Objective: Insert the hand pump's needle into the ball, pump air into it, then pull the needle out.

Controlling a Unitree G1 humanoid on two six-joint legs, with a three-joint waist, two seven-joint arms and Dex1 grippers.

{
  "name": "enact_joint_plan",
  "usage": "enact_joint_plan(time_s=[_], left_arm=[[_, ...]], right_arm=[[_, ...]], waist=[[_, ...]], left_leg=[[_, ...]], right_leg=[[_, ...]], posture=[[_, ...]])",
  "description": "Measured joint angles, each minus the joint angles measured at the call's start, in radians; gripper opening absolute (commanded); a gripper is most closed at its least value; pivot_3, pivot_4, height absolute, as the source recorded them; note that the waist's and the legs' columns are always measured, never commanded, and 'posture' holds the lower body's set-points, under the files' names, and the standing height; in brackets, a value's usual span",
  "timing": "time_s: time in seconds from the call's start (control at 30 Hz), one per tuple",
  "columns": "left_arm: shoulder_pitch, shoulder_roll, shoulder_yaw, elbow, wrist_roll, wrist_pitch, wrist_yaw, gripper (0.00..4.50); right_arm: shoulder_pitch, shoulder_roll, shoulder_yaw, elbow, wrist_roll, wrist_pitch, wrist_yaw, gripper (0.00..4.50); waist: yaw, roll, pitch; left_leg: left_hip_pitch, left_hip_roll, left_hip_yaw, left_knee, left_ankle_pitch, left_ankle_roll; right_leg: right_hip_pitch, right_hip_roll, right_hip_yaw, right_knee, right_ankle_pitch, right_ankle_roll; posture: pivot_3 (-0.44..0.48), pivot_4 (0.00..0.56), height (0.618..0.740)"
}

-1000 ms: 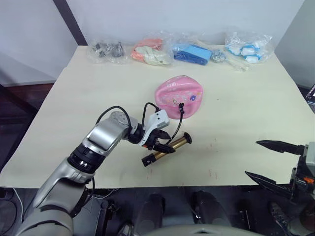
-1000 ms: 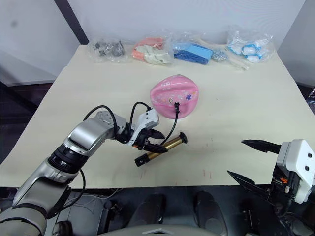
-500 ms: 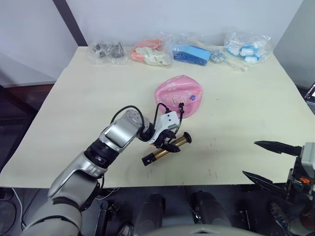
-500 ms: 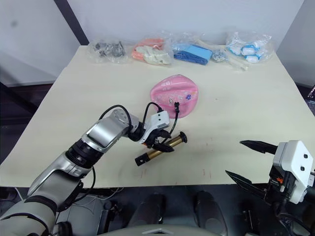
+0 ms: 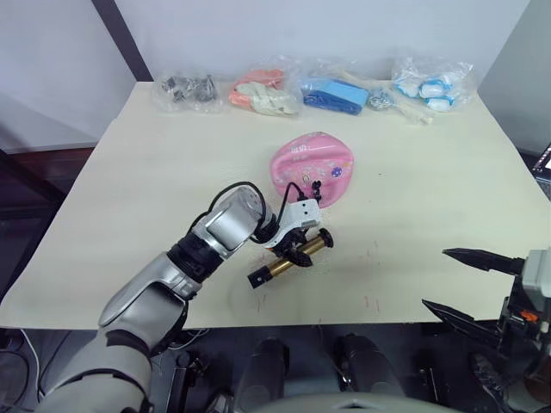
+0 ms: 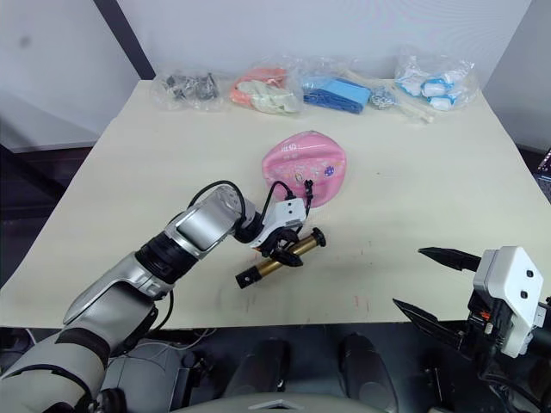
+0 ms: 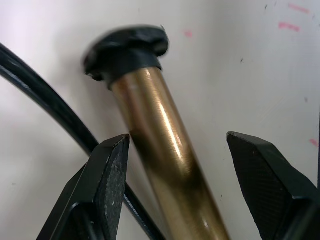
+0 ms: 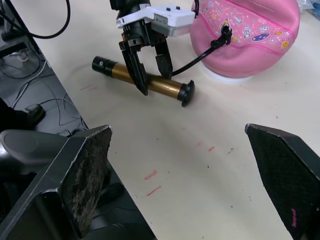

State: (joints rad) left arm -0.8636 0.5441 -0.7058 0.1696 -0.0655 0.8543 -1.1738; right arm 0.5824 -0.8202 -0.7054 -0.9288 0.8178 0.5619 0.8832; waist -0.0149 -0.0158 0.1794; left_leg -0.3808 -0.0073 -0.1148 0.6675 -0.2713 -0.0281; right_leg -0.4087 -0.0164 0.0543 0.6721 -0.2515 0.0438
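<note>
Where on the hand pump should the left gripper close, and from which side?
Grip the hand pump mid-barrel, from above, fingers straddling it crosswise. The left gripper is open and already placed that way. The brass cylinder lies flat on the table, smooth and round; its hose leaves the capped end toward the ball, so stay clear of that end.

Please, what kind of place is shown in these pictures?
Probably an indoor robot test room, not a home. A plain cream table stands against a bare white wall, small items sealed in clear plastic bags line its far edge, and red marks are drawn on the tabletop near the hand pump.
</note>
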Motion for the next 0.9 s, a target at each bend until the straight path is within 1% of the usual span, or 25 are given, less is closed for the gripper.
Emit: enact_joint_plan(time_s=[0.57, 0.6, 0.63, 0.7, 0.9], left_arm=[[-0.090, -0.088, -0.074, 0.168, 0.125, -0.050, -0.084, 3.32], [-0.094, -0.090, -0.079, 0.172, 0.133, -0.054, -0.090, 2.79], [-0.096, -0.092, -0.080, 0.175, 0.139, -0.055, -0.091, 2.61], [-0.099, -0.097, -0.081, 0.177, 0.145, -0.056, -0.096, 1.61], [-0.100, -0.097, -0.082, 0.176, 0.162, -0.057, -0.121, 1.61]], right_arm=[[0.000, -0.001, 0.022, -0.016, 0.004, 0.009, -0.023, 4.50], [0.000, -0.001, 0.022, -0.016, 0.004, 0.011, -0.025, 4.50], [0.000, -0.003, 0.023, -0.016, 0.004, 0.013, -0.026, 4.50], [-0.001, -0.005, 0.024, -0.016, 0.005, 0.019, -0.029, 4.50], [-0.003, -0.007, 0.030, -0.019, 0.006, 0.022, -0.039, 4.50]], waist=[[0.000, 0.000, 0.000], [0.000, 0.000, 0.000], [0.000, 0.000, 0.000], [-0.001, 0.000, 0.000], [0.000, 0.000, 0.000]], left_leg=[[0.000, -0.001, 0.000, 0.001, 0.000, 0.000], [0.000, -0.001, 0.000, 0.001, 0.000, 0.000], [0.000, -0.001, 0.000, 0.001, 0.000, 0.000], [0.000, -0.001, 0.000, 0.001, 0.000, 0.001], [0.000, -0.001, 0.000, 0.001, 0.000, 0.001]], right_leg=[[0.000, 0.000, 0.000, 0.001, 0.000, 0.000], [0.000, 0.000, 0.000, 0.001, 0.000, 0.000], [0.000, 0.000, 0.000, 0.001, 0.000, 0.000], [0.000, 0.000, 0.000, 0.001, 0.000, 0.000], [0.000, 0.000, 0.000, 0.001, 0.000, 0.000]], posture=[[0.000, 0.150, 0.740], [0.000, 0.150, 0.740], [0.000, 0.150, 0.740], [0.000, 0.150, 0.740], [0.000, 0.150, 0.740]])
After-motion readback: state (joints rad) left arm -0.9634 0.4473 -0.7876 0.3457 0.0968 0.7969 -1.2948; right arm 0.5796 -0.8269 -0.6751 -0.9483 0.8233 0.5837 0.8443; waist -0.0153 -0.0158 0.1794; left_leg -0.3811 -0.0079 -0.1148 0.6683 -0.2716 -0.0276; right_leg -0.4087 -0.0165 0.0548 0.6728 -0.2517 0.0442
